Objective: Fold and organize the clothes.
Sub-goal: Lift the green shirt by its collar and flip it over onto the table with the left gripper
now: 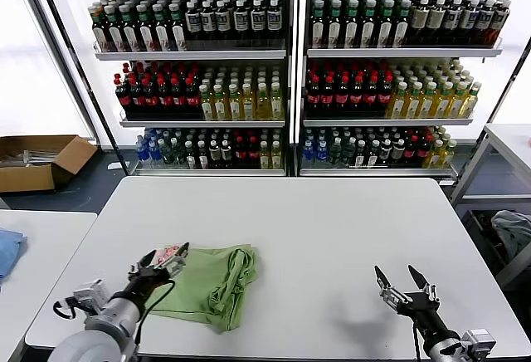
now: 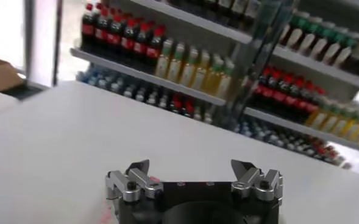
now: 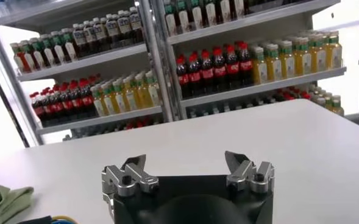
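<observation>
The light green polo shirt (image 1: 211, 283) lies folded into a compact bundle on the white table (image 1: 332, 237), front left. A bit of its red-and-white graphic (image 1: 168, 253) shows at its left edge. My left gripper (image 1: 165, 259) is open and empty, hovering at the shirt's left side. In the left wrist view the open gripper (image 2: 193, 168) points over bare table, with a pink speck by one finger. My right gripper (image 1: 400, 278) is open and empty above the front right of the table. In the right wrist view (image 3: 185, 162) a corner of the shirt (image 3: 2, 201) shows.
Shelves of bottles (image 1: 290, 71) stand behind the table. A second white table (image 1: 33, 254) at the left carries a blue cloth (image 1: 8, 250). A cardboard box (image 1: 37, 161) sits on the floor at the back left. A pale cloth (image 1: 514, 231) lies at the right.
</observation>
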